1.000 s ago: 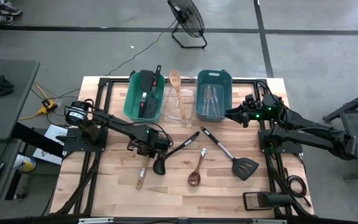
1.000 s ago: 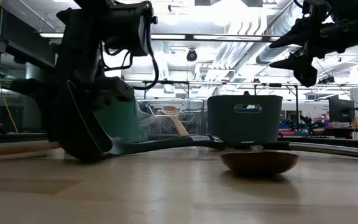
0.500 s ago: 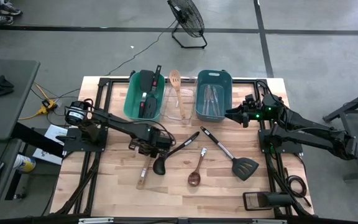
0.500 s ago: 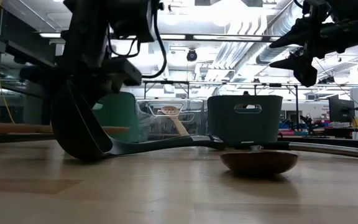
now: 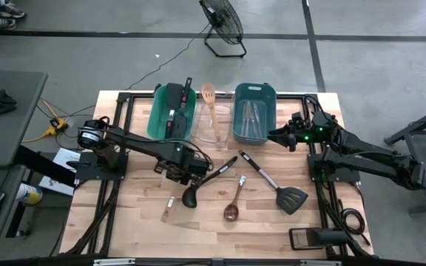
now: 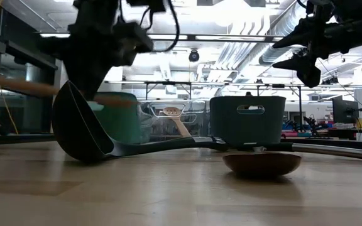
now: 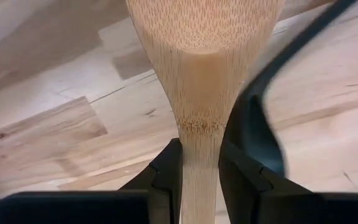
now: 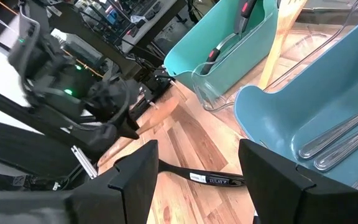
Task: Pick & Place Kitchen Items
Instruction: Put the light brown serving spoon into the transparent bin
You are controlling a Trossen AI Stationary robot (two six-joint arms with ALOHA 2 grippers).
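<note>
My left gripper (image 5: 182, 170) is shut on a light wooden utensil (image 7: 201, 56) at the table's middle left. Its handle end (image 5: 167, 213) sticks out toward the near edge, and the low view shows it as a wooden bar (image 6: 17, 85) above the table. A black ladle (image 5: 205, 181), a dark-bowled wooden spoon (image 5: 234, 201) and a black slotted spatula (image 5: 278, 186) lie on the table. My right gripper (image 5: 274, 137) hangs open and empty beside the blue bin (image 5: 252, 111). My left gripper pinches the wooden utensil between its two fingers at the narrow neck (image 7: 199, 134), where the broad blade runs into the handle. The blade reaches out beyond the fingertips (image 7: 169, 155). The utensil is lifted clear of the table and lies about level.
A green bin (image 5: 170, 114) with black and red-handled utensils, a clear bin (image 5: 214, 118) with a wooden spatula, and the blue bin with silver cutlery stand in a row at the far side. The ladle's bowl (image 6: 80, 135) lies just below the lifted utensil.
My left gripper has risen and gone a little toward the table's right and far side, staying shut on the wooden utensil. The utensil, which lay along the table a second ago, is now lifted clear, its handle end drawn along with it.
</note>
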